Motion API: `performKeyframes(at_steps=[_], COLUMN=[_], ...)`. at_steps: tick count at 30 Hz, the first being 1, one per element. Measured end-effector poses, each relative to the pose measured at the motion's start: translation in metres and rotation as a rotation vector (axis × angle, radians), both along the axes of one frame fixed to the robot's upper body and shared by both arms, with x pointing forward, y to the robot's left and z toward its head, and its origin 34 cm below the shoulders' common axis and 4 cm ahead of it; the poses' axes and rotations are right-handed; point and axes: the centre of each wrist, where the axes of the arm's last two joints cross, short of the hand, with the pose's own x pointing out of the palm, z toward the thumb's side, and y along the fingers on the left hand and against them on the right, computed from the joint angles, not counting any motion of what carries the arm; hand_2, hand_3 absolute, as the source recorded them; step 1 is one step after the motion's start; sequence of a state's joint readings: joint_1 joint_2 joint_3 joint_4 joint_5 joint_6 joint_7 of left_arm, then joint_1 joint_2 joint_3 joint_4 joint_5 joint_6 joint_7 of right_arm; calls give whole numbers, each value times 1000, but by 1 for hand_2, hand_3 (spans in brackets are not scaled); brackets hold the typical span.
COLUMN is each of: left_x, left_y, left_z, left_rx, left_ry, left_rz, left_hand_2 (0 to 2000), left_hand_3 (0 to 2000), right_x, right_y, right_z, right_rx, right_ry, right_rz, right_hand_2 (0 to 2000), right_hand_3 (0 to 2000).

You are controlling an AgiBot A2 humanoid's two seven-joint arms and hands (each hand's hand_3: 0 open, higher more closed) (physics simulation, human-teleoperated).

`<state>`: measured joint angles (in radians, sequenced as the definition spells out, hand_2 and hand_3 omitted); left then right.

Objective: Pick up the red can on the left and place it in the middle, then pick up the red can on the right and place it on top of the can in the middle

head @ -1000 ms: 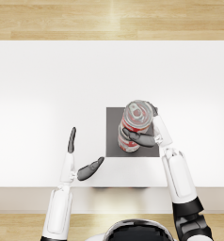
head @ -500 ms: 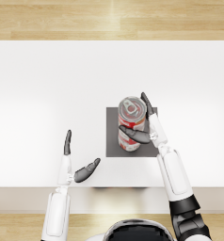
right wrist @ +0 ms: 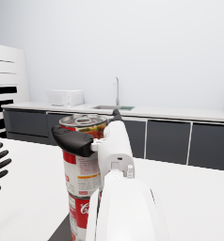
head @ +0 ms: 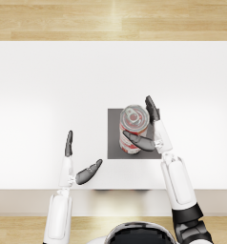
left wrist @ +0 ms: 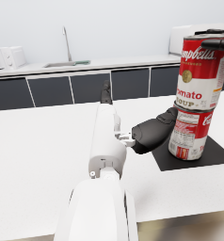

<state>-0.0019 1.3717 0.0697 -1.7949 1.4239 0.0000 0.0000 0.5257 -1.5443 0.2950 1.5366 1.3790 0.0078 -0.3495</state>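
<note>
Two red-and-white tin soup cans stacked, upper can (head: 133,120) on lower can (left wrist: 189,134), on dark square mat (head: 116,147) (frame centre, white surface (head: 48,86)), right hand (head: 146,128) clasping upper can, left hand (head: 79,164) lower left, fingers apart, holding nothing

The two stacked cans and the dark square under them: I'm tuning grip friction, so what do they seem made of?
Upper can: looks like metal, with a ringed silvery lid in the head view, wrapped in a glossy red and white printed label. Lower can: same label; its lid is hidden. Dark square mat: flat, matte dark grey with no shine, perhaps rubber or plastic; the material is unclear.
</note>
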Motion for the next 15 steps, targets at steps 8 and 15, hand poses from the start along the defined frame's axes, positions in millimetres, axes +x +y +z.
performKeyframes(at_steps=[8,15], left_x=[-1,6], left_y=[-2,3], left_z=[7,44], left_rx=[-12,-29], left_ry=[-29,-174], left_rz=[1,28], left_hand_2=[0,0], left_hand_3=[0,0], right_x=[-20,-47], right_y=[-5,-26], right_z=[17,43], right_rx=[40,185], right_ry=[-87,-491], right_rz=[-5,-54], right_hand_2=[0,0], right_hand_3=[0,0])
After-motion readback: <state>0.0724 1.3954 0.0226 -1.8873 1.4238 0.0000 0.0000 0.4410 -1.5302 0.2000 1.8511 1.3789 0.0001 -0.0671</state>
